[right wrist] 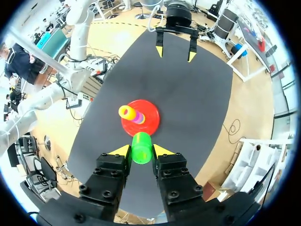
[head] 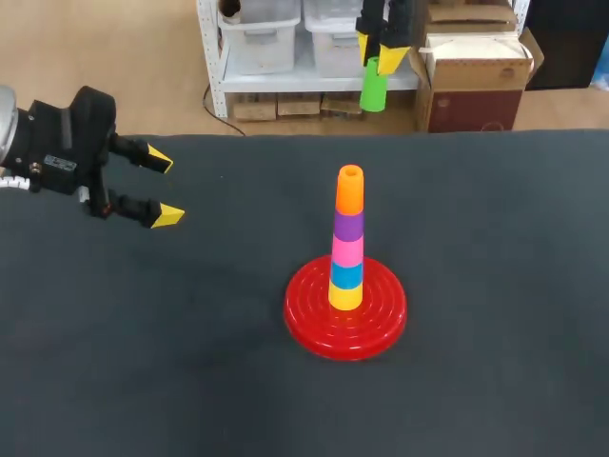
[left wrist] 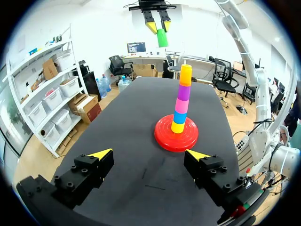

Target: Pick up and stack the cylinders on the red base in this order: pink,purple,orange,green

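Observation:
A red base (head: 345, 328) (left wrist: 175, 137) (right wrist: 149, 115) carries a stack of yellow, blue, pink, purple and orange cylinders, orange (head: 349, 190) (left wrist: 186, 75) on top. High above the table's far side, my right gripper (head: 383, 52) (right wrist: 141, 150) (left wrist: 158, 26) is shut on the green cylinder (head: 374, 88) (right wrist: 141, 147) (left wrist: 162, 37), which hangs down between its fingers. My left gripper (head: 159, 188) (left wrist: 148, 153) (right wrist: 176, 48) stands open over the left of the table, nothing between its fingers.
The dark table cloth (head: 495, 238) is bare around the base.

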### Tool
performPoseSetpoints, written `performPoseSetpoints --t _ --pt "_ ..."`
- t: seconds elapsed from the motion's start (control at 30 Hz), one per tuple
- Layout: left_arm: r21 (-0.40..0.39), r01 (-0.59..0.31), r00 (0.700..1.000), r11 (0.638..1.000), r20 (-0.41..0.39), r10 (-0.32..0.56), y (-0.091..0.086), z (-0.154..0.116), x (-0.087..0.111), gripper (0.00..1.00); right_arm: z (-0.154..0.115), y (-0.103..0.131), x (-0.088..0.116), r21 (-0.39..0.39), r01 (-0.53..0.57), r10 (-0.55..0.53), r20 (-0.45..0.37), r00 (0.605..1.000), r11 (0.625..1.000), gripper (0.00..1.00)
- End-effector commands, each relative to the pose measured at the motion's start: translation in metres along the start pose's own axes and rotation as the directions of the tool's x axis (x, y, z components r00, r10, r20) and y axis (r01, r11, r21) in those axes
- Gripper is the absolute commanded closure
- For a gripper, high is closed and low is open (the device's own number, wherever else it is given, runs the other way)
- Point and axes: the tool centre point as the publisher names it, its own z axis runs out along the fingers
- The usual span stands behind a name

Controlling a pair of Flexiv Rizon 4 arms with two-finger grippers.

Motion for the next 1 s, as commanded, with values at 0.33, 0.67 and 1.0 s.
performPoseSetpoints --t 0.33,0.67,1.0 --pt "-0.001 -0.003 1.000 1.000 0.005 0.003 0.000 0.000 0.002 0.00 0.003 0.018 -0.021 0.347 0.076 -0.042 -0.104 0.994 0.935 1.00" --pt "-0.001 -0.003 1.000 1.000 0.005 0.003 0.000 0.000 0.002 0.00 0.011 0.029 -0.043 0.332 0.127 -0.082 -0.148 0.986 0.935 1.00" --pt "-0.001 -0.003 1.000 1.000 0.005 0.003 0.000 0.000 0.002 0.00 0.022 0.036 -0.053 0.338 0.131 -0.090 -0.133 0.987 0.932 1.00"
